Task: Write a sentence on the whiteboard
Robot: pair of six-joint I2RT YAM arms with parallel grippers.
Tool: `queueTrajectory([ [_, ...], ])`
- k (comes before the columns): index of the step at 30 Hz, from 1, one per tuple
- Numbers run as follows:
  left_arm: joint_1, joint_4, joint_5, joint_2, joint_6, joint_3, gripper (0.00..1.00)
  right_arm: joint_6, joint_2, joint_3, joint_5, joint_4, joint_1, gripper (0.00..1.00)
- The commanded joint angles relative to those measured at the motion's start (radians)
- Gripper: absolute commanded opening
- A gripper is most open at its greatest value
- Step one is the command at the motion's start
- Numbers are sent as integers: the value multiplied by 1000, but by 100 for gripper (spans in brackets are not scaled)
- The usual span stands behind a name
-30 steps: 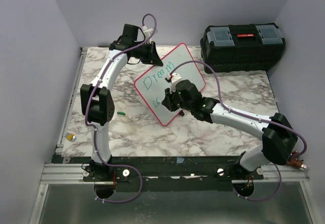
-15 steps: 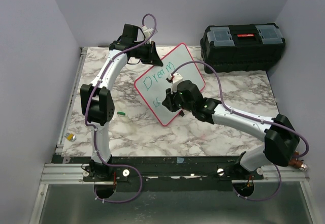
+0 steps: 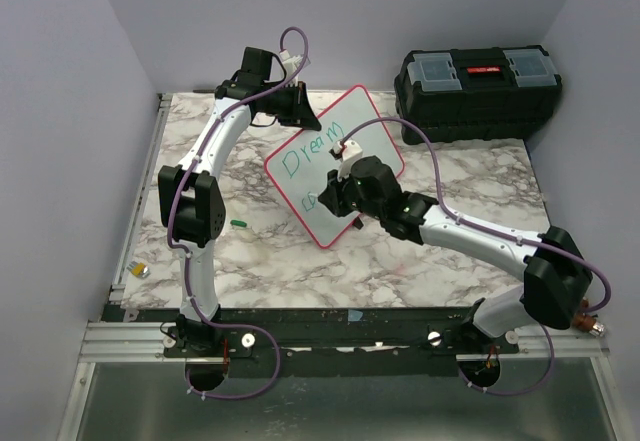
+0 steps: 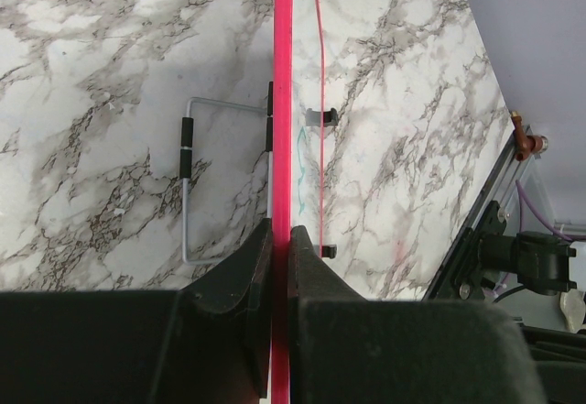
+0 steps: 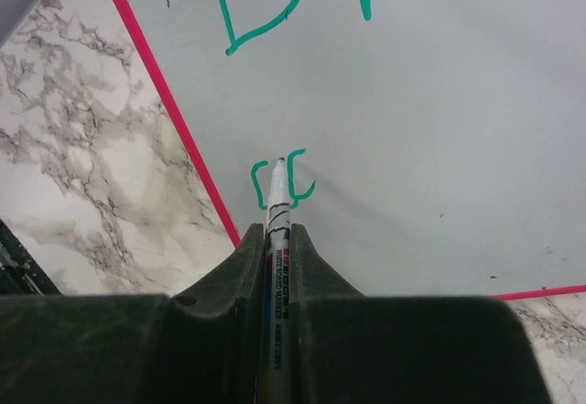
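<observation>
Green sentence [image 3: 312,156] unfinished on whiteboard [image 3: 375,151], propped on table [image 3: 300,261]; left gripper [image 4: 281,234] pinches its rim, right gripper [image 5: 277,230] clamps marker [image 5: 277,271], tip on second line. Judge: light even pressure, small strokes, board held steady

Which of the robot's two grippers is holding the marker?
The right gripper: it clamps the marker, tip at the whiteboard. The left gripper clamps the whiteboard's edge instead.

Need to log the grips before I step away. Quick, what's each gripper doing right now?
Left gripper: closed, fingers clamped on the whiteboard edge.
Right gripper: closed, holding the marker.
</observation>
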Motion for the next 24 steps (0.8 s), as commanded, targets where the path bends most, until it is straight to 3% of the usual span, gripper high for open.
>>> queueTrajectory([
  [1,-20,-33,-31,-13,48,-15,0,8,30,29,33,40,2,1],
  [24,-20,-37,-31,-12,49,-8,0,15,57,13,126,-22,2,1],
])
